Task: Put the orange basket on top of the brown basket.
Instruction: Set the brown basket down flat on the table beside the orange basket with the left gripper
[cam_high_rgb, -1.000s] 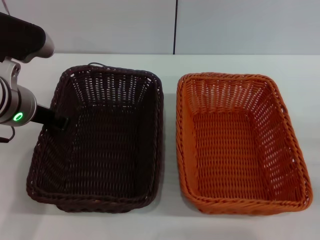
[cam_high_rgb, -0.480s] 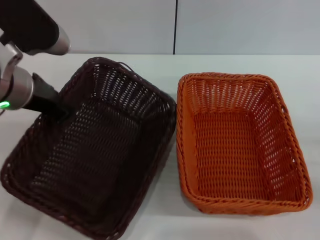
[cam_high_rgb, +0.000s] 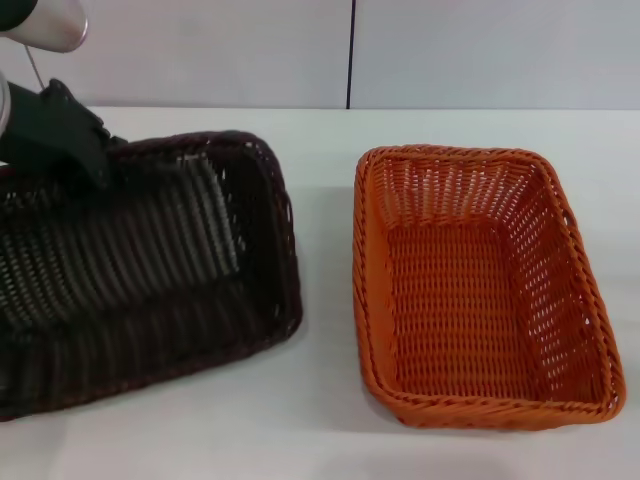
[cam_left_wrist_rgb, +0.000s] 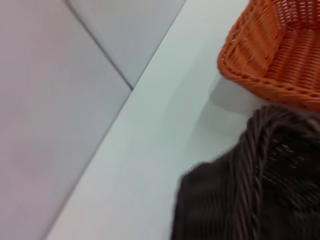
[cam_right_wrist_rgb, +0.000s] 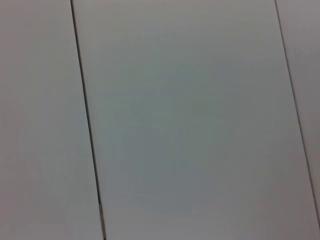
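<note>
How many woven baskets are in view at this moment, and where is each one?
2. The orange basket sits flat on the table's right side. The brown basket is on the left, tilted, with the left gripper at its rim. None appears hidden.

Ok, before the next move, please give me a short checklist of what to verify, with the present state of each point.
1. Left gripper grips the brown basket at its rim: ok.
2. Brown basket flat on the table: not ok, it is lifted and tilted.
3. Orange basket flat and upright on the table: ok.
4. Orange basket empty inside: ok.
5. Baskets apart, not touching: ok.
6. Orange basket on top of the brown one: not ok, not yet done.
</note>
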